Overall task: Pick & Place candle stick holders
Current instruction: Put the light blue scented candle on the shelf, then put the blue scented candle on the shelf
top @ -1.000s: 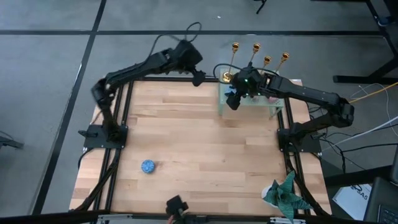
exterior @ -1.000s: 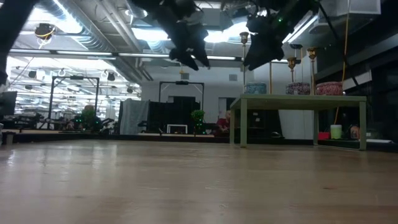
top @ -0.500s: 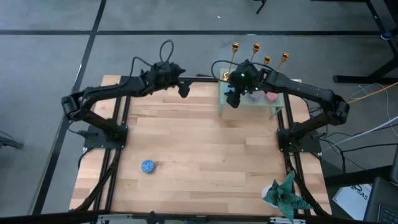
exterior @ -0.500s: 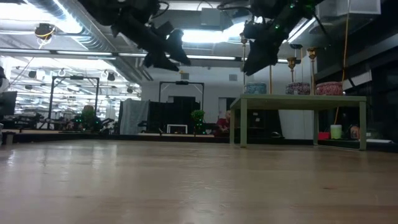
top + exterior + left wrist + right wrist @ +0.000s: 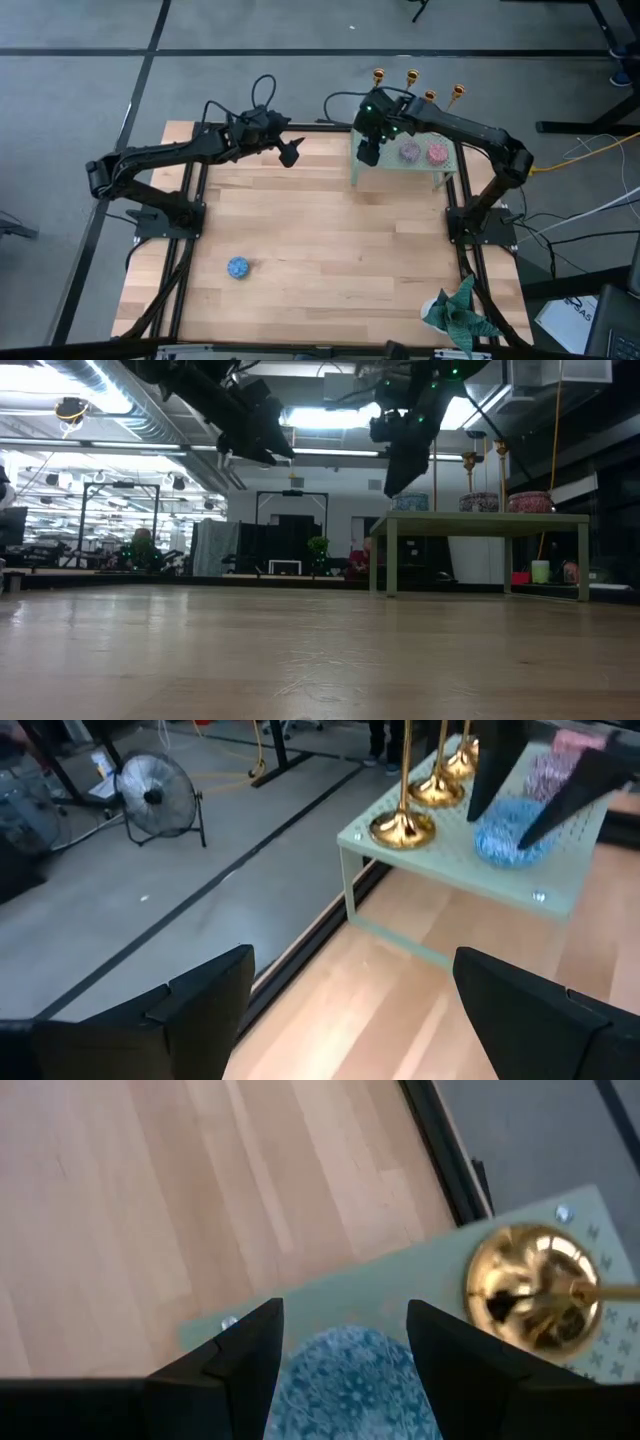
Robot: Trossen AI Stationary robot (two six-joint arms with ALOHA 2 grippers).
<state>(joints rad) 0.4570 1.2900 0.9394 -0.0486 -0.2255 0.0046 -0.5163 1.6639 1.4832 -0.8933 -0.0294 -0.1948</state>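
Several gold candle stick holders (image 5: 411, 76) stand on their round bases (image 5: 403, 828) along the far edge of a small pale green table (image 5: 440, 172) at the back right. My right gripper (image 5: 368, 152) hangs open over that table's left end, fingers pointing steeply down. It is just above a blue patterned disc (image 5: 345, 1375) and beside the nearest gold base (image 5: 530, 1290), touching neither. My left gripper (image 5: 291, 153) is open in the air near the far edge, left of the small table, with nothing between its fingers (image 5: 190, 1010).
Two pink patterned discs (image 5: 410, 152) (image 5: 436, 154) lie on the small table next to the blue one. A blue ball-like thing (image 5: 237, 267) lies at the near left of the wooden table. A green plant in a white pot stands at the near right corner.
My left gripper has drawn back from the far edge toward the table's left, sinking a little and levelling out as its arm folded back. My right gripper has shifted slightly toward the small table's left end and tipped more steeply down. Neither gripper's gap has changed.
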